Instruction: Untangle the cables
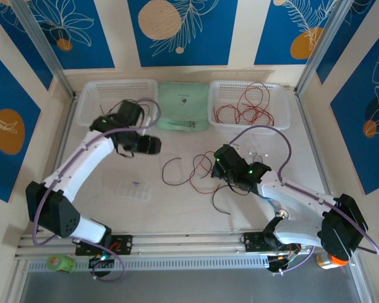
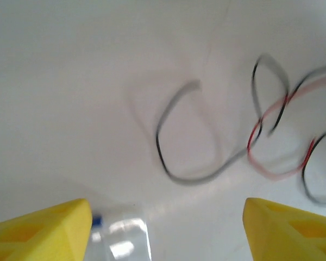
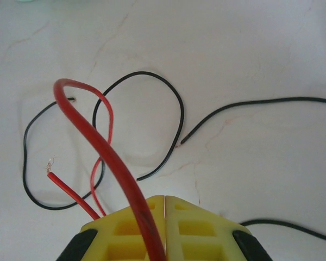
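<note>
Cables (image 1: 192, 169) tangled on bench (image 1: 177, 218): right fingers (image 3: 195, 228) clamped on red cable (image 3: 106, 147), left fingers (image 2: 41, 231) apart; pulling could cinch black cable (image 3: 181, 117) around it.

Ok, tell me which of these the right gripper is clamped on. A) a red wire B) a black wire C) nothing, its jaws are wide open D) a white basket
A: in the right wrist view the right gripper has its yellow jaws pressed together on a red wire that arches up from between them, while the black wires lie loose on the table.
</note>
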